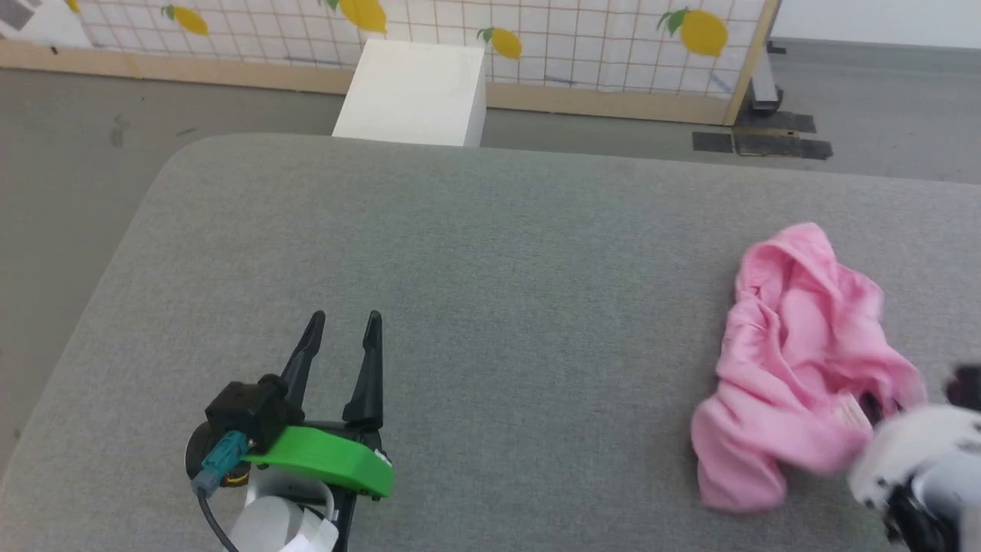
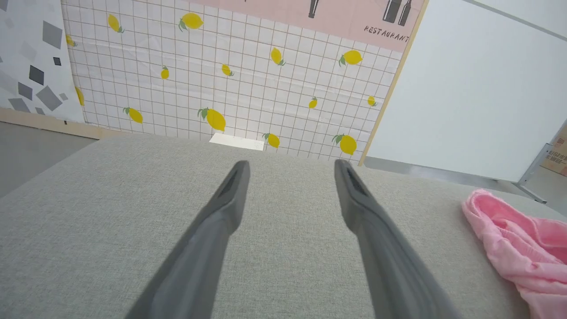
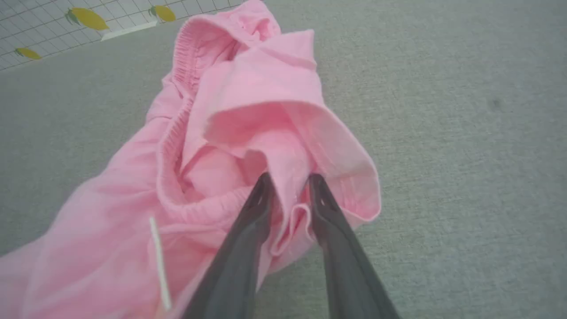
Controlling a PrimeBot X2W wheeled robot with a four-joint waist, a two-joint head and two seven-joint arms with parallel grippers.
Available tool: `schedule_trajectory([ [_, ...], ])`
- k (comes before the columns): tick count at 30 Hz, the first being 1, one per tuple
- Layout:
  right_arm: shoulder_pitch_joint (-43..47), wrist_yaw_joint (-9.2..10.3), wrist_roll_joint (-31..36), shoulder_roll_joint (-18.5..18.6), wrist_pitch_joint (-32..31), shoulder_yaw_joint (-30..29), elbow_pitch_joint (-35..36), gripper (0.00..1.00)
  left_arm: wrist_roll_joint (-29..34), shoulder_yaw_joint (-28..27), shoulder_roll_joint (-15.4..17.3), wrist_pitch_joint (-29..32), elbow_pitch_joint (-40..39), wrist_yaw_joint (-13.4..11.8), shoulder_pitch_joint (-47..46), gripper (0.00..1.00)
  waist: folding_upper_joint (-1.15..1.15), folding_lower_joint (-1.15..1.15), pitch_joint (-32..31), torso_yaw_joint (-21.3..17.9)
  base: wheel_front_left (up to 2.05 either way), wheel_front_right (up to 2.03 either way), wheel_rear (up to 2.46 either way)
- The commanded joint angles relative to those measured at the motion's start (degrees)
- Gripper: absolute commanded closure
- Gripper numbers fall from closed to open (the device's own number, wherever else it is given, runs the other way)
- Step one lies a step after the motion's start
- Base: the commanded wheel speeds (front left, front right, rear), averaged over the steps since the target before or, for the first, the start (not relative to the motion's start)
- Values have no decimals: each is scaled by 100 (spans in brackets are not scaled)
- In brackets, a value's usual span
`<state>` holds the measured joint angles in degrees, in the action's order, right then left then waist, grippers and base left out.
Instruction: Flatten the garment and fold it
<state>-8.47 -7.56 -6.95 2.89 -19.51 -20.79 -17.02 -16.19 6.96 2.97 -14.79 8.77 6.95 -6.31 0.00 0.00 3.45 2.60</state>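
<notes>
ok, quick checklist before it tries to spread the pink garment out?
1. Fold of the garment between the right gripper fingers: ok.
2. Right grip firmly clamped: cannot tell.
3. Left gripper open and empty: ok.
4. Left gripper at the garment for a second hold: not ok, it is well apart from it, over the bare grey surface.
5. Garment flat: not ok, bunched.
6. Room on the surface to spread: ok.

Bright, even light; head view's lower-right corner motion-blurred.
</notes>
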Motion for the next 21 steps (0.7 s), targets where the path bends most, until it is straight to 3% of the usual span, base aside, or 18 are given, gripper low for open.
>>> schedule_trajectory([
  [1, 128, 8, -25, -1, 58, -161, 39, 0, 7, -7, -9, -21, 5, 16, 55, 0, 0, 0, -40, -54, 0, 0, 0],
  [7, 480, 8, -75, -1, 1015, -475, 372, 0, 7, -11, -9, -21, 24, 23, 82, 0, 0, 0, -75, -98, 0, 0, 0],
  [11, 690, 8, -81, -1, 1385, -72, 837, 0, 26, -54, -9, -21, 12, 27, 97, 0, 0, 0, -77, -137, 0, 0, 0],
  [12, 810, 8, -161, -1, 1204, 255, 1063, 0, 40, -79, -9, -21, -10, 29, 96, 0, 0, 0, -59, -168, 0, 0, 0],
  [15, 833, 8, -194, -1, 780, 450, 1143, 0, 51, -81, -9, -21, -31, 31, 81, 0, 0, 0, -24, -192, 0, 0, 0],
  [21, 461, 8, 24, -1, -109, 168, 785, 0, 41, -22, -9, -21, -40, 34, -4, 0, 0, 0, 90, -172, 0, 0, 0],
])
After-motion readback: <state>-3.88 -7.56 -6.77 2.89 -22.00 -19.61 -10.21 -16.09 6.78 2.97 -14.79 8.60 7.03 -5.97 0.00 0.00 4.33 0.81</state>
